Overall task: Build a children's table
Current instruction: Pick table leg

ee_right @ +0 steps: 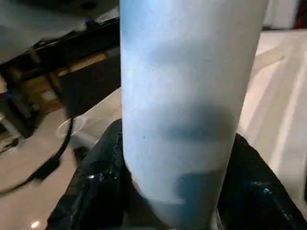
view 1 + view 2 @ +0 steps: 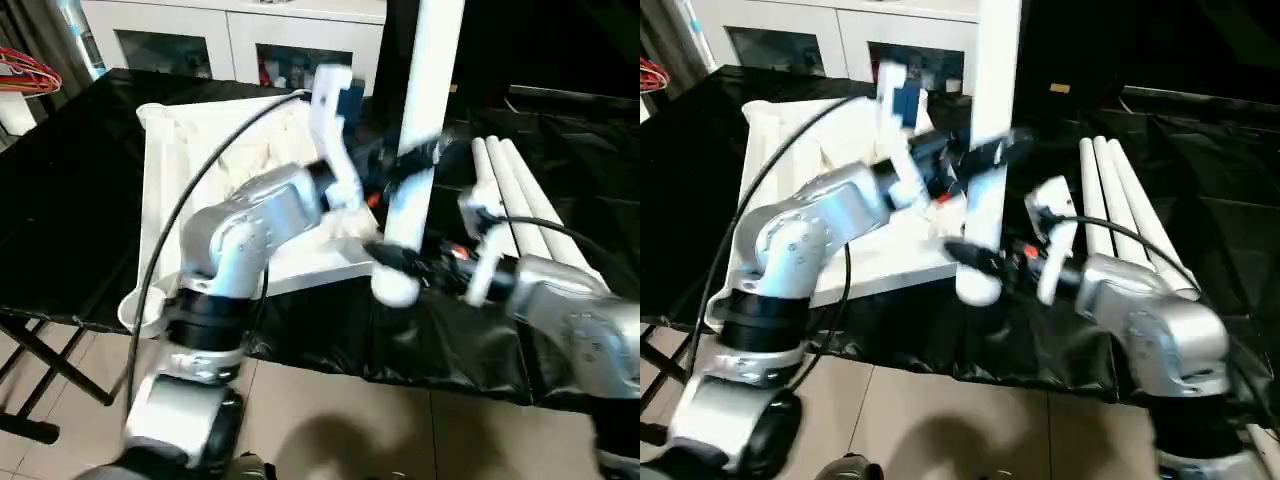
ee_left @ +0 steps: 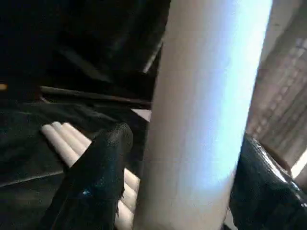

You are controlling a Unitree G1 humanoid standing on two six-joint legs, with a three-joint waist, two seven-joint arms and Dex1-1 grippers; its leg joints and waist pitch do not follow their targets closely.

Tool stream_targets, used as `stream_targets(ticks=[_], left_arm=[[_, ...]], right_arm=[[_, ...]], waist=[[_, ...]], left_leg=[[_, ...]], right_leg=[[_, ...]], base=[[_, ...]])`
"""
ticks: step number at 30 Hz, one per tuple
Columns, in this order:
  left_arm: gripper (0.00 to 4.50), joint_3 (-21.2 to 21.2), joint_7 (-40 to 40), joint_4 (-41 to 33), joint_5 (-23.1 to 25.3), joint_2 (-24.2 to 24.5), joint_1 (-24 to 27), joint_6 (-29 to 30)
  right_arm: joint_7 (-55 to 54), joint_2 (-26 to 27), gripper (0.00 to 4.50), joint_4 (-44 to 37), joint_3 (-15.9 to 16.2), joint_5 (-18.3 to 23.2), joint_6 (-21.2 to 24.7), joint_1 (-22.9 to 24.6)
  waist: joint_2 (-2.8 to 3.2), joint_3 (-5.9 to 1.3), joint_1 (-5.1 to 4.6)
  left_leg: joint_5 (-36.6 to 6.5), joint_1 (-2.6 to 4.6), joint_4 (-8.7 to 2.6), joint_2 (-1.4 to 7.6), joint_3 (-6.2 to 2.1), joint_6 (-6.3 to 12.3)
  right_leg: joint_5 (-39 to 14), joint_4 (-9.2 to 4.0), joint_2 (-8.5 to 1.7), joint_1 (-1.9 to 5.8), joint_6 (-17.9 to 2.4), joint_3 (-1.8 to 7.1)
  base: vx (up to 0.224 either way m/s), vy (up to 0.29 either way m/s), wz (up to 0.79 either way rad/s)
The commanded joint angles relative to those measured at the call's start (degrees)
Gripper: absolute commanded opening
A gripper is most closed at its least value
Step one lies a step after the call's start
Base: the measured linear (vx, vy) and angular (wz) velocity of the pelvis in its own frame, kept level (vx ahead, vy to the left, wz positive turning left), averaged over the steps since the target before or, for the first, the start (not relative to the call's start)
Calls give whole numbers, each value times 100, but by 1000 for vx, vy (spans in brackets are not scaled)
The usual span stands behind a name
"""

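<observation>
The upright leg (image 2: pixel 425 110) looks like smooth, matt white plastic; black fingers (image 3: pixel 98 172) gleam glossy; forearms (image 2: pixel 255 220) are brushed silvery metal; crinkled black sheeting (image 2: pixel 60 200) shines.

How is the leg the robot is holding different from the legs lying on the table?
The held leg stands upright; the spare legs lie flat on the black cloth. The held leg sits between both grippers, left gripper higher, right gripper near its bottom; nothing touches the spare legs. The held leg is alone; the spare legs lie side by side. All are white tubes.
</observation>
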Motion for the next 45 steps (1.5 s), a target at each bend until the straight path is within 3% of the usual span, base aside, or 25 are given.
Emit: stream_targets(ticks=[1, 6, 12, 18, 21, 28, 29, 35, 36, 39, 45], left_arm=[[286, 38, 266, -110, 61, -96, -63, 66], [265, 241, 706, -10, 11, -321, -98, -17], [205, 296, 787, -19, 0, -368, -86, -45], [191, 296, 748, 19, -112, -330, -110, -67], [190, 221, 634, 58, -85, -261, -106, -71], [184, -98, 266, 73, 131, -41, -121, -161], [184, -208, 155, 50, 178, 26, -126, -179], [184, -569, -262, 31, 323, 269, -177, -198], [184, -569, -262, 31, 323, 269, -177, -198], [184, -676, -396, 65, 369, 329, -208, -231], [184, -821, -596, 65, 407, 405, -235, -292]], right_arm=[[-146, -2, 194, -27, -77, -81, -88, -56], [-206, 17, 194, -1, -82, -113, -124, -79], [-276, -13, 194, 71, -80, -226, -151, -146], [-243, -115, 194, 225, -80, -302, -188, -237], [-81, -185, 266, 349, -158, -154, -93, -312], [343, -512, 315, 423, -150, -134, -84, -359], [502, -649, 322, 458, -140, -129, -59, -373], [1074, -1031, 323, 534, -176, 208, 222, -469], [1074, -1031, 323, 534, -176, 208, 222, -469], [1271, -1165, 323, 540, -93, 248, 314, -469], [1392, -1294, 323, 634, 120, 148, 435, -477]], waist=[[-100, -519, 22], [-107, -522, 20], [-129, -520, 10], [-137, -515, 12], [-136, -523, 16], [-153, -526, 32], [-183, -520, 28], [-179, -513, 30], [-217, -514, 19], [-202, -516, 32], [-230, -513, 26]], left_leg=[[-210, 51, -342, 256, -87, 238], [-252, 50, -341, 243, -94, 240], [-224, 46, -345, 241, -94, 262], [-253, 47, -343, 241, -87, 261], [-210, 48, -338, 241, -88, 291], [-150, 43, -332, 249, -86, 370], [-194, 46, -335, 243, -79, 374], [-205, 40, -330, 248, -80, 382], [-202, 40, -329, 244, -75, 391], [-166, 46, -326, 253, -77, 413], [-188, 48, -328, 257, -74, 389]], right_leg=[[-566, -434, -450, 382, -1190, 280], [-637, -445, -439, 378, -1100, 274], [-686, -451, -443, 376, -1041, 270], [-827, -466, -445, 361, -987, 273], [-734, -456, -442, 365, -999, 272], [-616, -439, -445, 365, -1046, 273], [-690, -452, -445, 366, -1037, 270], [-851, -459, -453, 369, -996, 269], [-851, -465, -451, 373, -1001, 268], [-810, -450, -452, 364, -1049, 267], [-917, -457, -458, 359, -1042, 265]], base=[[0, 0, 0], [0, 0, 0], [0, 0, 0], [0, 0, 0], [0, 0, 0], [0, 0, 0], [0, 0, 0], [0, 0, 0], [0, 0, 0], [0, 0, 0], [0, 0, 0]])
